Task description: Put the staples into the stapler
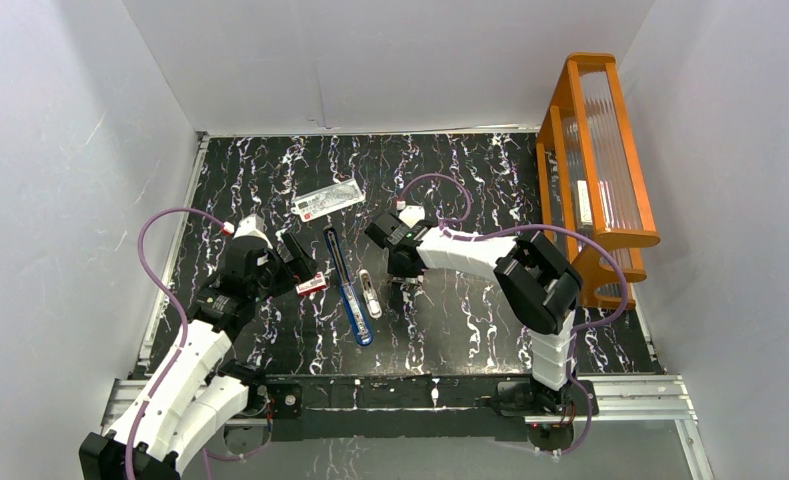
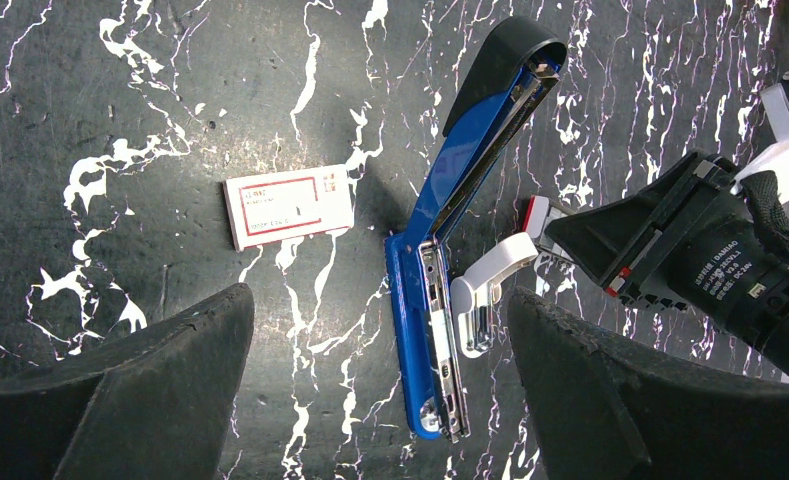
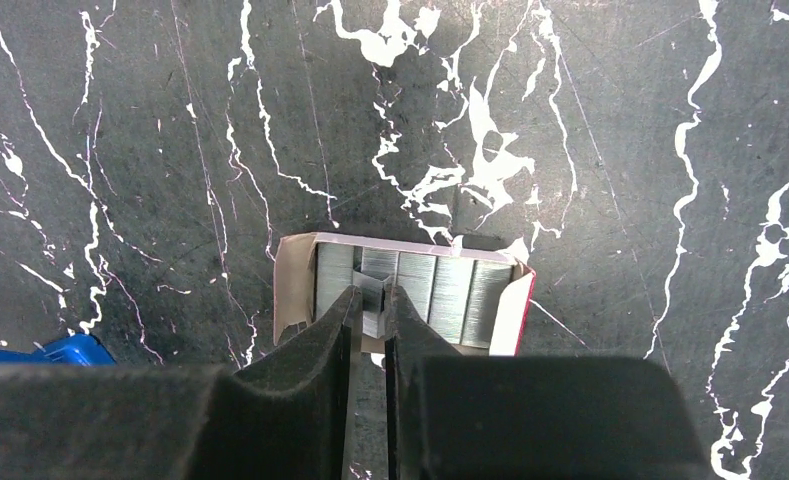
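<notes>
Right hand [image 3: 372,298] is squeezed narrow on what looks like one strip of the staples [image 3: 450,290], fingertips down in the open tray [image 3: 292,285] with silvery strips packed side by side. The left hand [image 2: 378,293] hangs spread wide and empty over the stapler [image 2: 407,320], I'd guess ready to steady it. It's splayed open flat on the table [image 1: 470,330] so the rail faces up for loading, box sleeve [image 2: 288,207] at its 9 o'clock, tray at its 3, and a clear packet [image 1: 330,200] way back at 12.
</notes>
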Robot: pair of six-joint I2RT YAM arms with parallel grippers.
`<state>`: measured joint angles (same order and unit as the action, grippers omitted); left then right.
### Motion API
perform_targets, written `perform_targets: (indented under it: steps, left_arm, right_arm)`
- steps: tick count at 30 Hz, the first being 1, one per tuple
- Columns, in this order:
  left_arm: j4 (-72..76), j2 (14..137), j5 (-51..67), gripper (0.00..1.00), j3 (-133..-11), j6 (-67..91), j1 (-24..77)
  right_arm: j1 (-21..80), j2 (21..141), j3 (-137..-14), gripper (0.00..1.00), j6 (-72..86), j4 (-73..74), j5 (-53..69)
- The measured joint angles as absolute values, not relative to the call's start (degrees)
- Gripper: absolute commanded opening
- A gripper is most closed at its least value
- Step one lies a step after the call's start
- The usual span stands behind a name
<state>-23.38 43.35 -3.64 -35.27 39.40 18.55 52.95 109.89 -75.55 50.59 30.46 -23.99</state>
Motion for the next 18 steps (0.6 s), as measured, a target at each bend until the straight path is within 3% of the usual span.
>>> perform_targets:
  steps: [13, 18]
  left_arm:
    - [-23.4, 43.4, -3.6, 0.94, -35.3, 39.4, 18.5]
    - [-23.4, 43.4, -3.6, 0.94, -35.3, 39.4, 18.5]
  right_arm:
    - [52.9, 106.2, -73.2, 0.17, 50.6, 27.3, -23.6]
    - [52.9, 106.0, -73.2, 0.34, 50.5, 26.8, -23.6]
